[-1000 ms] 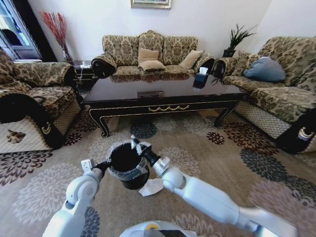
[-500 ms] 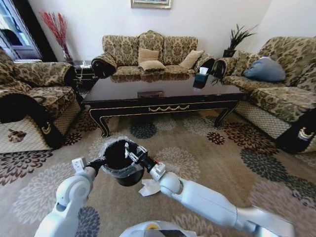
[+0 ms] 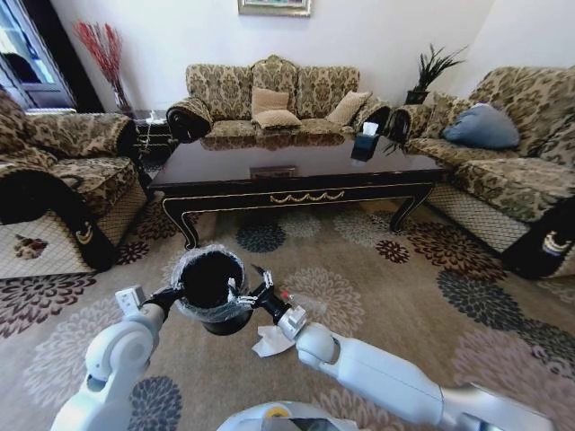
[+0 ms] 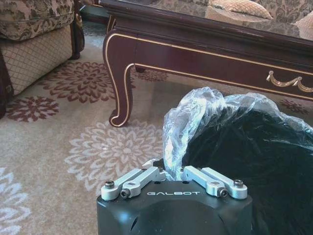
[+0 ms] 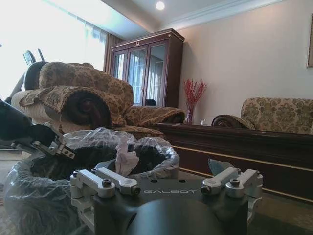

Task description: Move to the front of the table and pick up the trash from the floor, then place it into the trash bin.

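Note:
My left gripper (image 3: pixel 174 294) is shut on the rim of the black trash bin (image 3: pixel 208 280) and holds it above the carpet. In the left wrist view its fingers pinch the clear liner (image 4: pixel 168 171) of the bin (image 4: pixel 244 161). My right gripper (image 3: pixel 251 296) stands open at the bin's other rim. In the right wrist view a crumpled white tissue (image 5: pixel 124 159) sticks up at the bin's (image 5: pixel 29 181) rim, just beyond the open gripper (image 5: pixel 169 187). More white tissue trash (image 3: pixel 269 340) lies on the floor under my right arm. A clear bottle with a red cap (image 3: pixel 287 295) lies beside it. The dark table (image 3: pixel 296 193) stands ahead.
Patterned sofas (image 3: pixel 54 180) flank the table on the left, the right (image 3: pixel 512 171) and behind it. A tissue box (image 3: pixel 367 142) sits on the tabletop. Open flowered carpet (image 3: pixel 404 287) stretches to the right of my arms.
The left arm has carried the bin leftward and a little farther off. The right gripper has drawn back from over the bin's mouth to its right rim.

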Robot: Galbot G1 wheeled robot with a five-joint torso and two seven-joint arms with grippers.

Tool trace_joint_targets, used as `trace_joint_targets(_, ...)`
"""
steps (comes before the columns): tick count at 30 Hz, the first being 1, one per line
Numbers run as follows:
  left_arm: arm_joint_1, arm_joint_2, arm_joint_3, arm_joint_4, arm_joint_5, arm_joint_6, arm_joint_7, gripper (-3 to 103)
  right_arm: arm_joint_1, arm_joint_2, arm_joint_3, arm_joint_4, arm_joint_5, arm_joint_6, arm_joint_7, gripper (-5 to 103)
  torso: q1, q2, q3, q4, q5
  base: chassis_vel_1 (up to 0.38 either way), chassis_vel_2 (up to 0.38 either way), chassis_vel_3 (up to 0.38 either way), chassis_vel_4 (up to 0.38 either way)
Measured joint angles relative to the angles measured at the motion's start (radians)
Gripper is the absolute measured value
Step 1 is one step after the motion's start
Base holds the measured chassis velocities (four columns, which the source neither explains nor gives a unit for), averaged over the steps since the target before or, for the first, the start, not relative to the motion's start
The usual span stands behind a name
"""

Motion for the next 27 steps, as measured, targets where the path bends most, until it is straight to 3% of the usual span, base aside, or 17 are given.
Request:
trace_joint_targets(14,0.008,-0.011,0.004,0.007,0.016,0.000,-0.003,4,-0.083,-0.062,0.084,0.043,-0.027,0.003,-0.004,100,0.000,0.000,0.000,-0.0002,0.0000,0.000,0.000,0.000,0.000)
trace_joint_targets(27,0.025,-0.038,0.018,0.001,0.043,0.000,-0.002,4,-0.124,-0.055,0.104,0.064,-0.046,0.002,-0.008,100,0.000,0.000,0.000,-0.0001,0.0001,0.000,0.000,0.000,0.000)
